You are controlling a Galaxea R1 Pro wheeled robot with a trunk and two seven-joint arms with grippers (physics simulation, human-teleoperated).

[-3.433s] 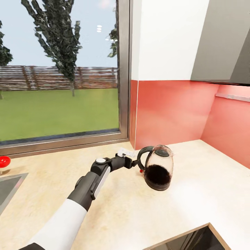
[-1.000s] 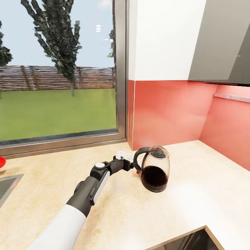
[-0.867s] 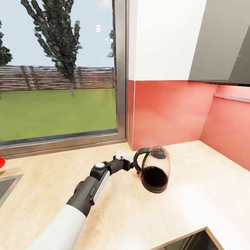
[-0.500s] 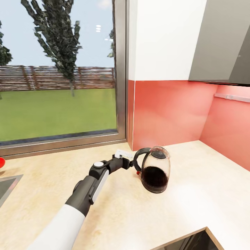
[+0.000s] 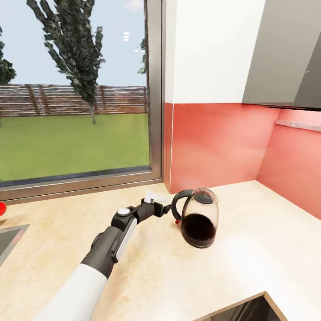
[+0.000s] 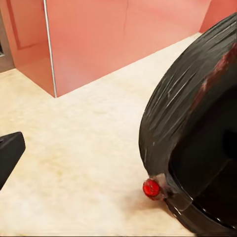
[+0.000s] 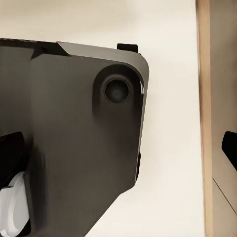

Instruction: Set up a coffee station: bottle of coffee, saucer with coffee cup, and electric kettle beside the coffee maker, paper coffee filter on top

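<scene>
- We see the electric kettle standing upright on the light wood-grain surface, near the corner where the red backsplash turns, its black loop handle facing our left arm.
- Our left claw sits just beside that handle, on the window side of it; in the head view its tips seem to stop a touch short of the loop, though we cannot tell for sure whether they touch.
- In the left wrist view, the handle's dark curve and the red button loom close, with one black finger far off to the side and nothing between it and the handle, so we judge the claw spread wide and holding nothing.
- The relation that matters: the kettle lies straight ahead of the left claw along the forearm's line, with the handle's loop standing vertical, so a grasp means closing across the handle from the sides.
- The left arm is clearly the nearer one. In the right wrist view we find dark robot housing and one dark finger tip at each side edge of the frame; that claw we judge open.
- No coffee maker appears here, so we judge the kettle is not yet placed.
</scene>
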